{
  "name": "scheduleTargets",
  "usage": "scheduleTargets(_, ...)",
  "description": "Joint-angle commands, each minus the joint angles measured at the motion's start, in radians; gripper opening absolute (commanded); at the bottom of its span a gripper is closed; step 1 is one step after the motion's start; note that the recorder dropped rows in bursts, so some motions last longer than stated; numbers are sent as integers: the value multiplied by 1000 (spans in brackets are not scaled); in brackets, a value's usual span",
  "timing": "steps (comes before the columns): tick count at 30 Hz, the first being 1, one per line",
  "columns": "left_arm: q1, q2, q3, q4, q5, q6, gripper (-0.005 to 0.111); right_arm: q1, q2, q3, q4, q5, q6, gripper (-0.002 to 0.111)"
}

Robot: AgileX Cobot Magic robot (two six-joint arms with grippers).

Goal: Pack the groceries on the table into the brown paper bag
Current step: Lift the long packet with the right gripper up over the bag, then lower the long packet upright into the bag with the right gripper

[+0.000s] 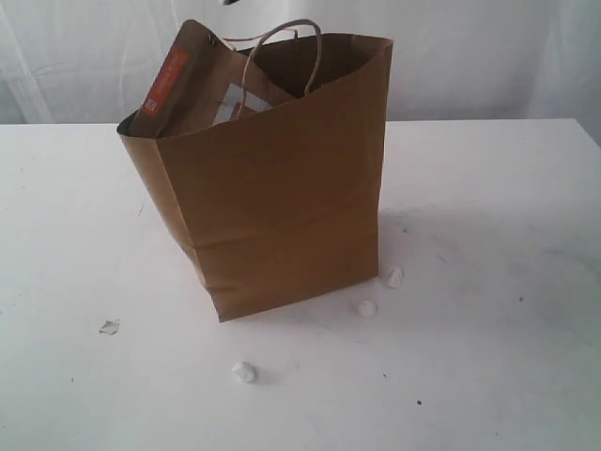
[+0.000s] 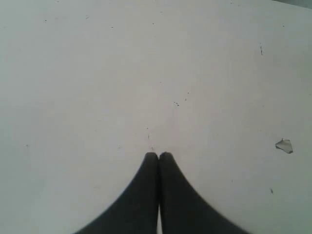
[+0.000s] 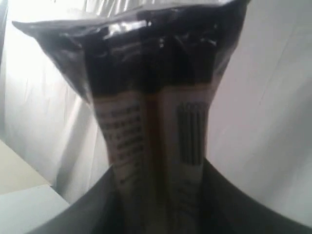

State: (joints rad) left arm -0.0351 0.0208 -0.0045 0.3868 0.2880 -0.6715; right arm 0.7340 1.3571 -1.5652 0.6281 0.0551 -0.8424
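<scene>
The paper bag (image 1: pixel 282 216) stands in the middle of the white table (image 1: pixel 488 282). It leans a little to one side and its mouth gapes wide at the top. A cord handle (image 1: pixel 272 33) loops up over the rim. Inside the bag, a brown pouch (image 1: pixel 197 89) with an orange label pokes up by the left corner, resting against the bag's wall. Three small white scraps lie on the table near the bag. One scrap (image 1: pixel 392 277) is just beside the bag's front right corner, the next scrap (image 1: pixel 366 307) lies close to it, and the last one (image 1: pixel 244 372) sits further out in front. A tiny clear scrap (image 1: pixel 110 327) lies well apart, on the left. The right gripper (image 3: pixel 161 168) squeezes a long packet (image 3: pixel 151 97) between its two dark fingers (image 3: pixel 97 209). The packet stands up out of the grip, with its crimped end on top and a bar code on the pale part lower down. Its upper part looks dark here, maybe blue, but the view is dim and it is hard to tell. Behind the packet hangs the white curtain (image 3: pixel 273 73). The left gripper (image 2: pixel 158 155) has its two dark tips pressed together with nothing between them. It hangs over a bare patch of the table, and the clear scrap lies off to one side of it.
</scene>
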Motion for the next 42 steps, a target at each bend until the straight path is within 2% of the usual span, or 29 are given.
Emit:
scheduleTargets(1,-7,-9,5,4,-4,-3,0,-74,-37,-19,6,80,58,0)
scheduleTargets(4,-7,-9,5,4,-4,-3,0,-100,-35,-19,9,116,123,0)
scheduleTargets(18,-7,-9,5,4,-4,-3,0,-106,-11,-19,-2,129,121,0)
scheduleTargets(28,-7,-9,5,4,-4,-3,0,-106,45,-17,-4,123,-2,0)
scheduleTargets(42,-7,-9,5,4,-4,-3,0,-106,107,-17,-4,16,-10,0)
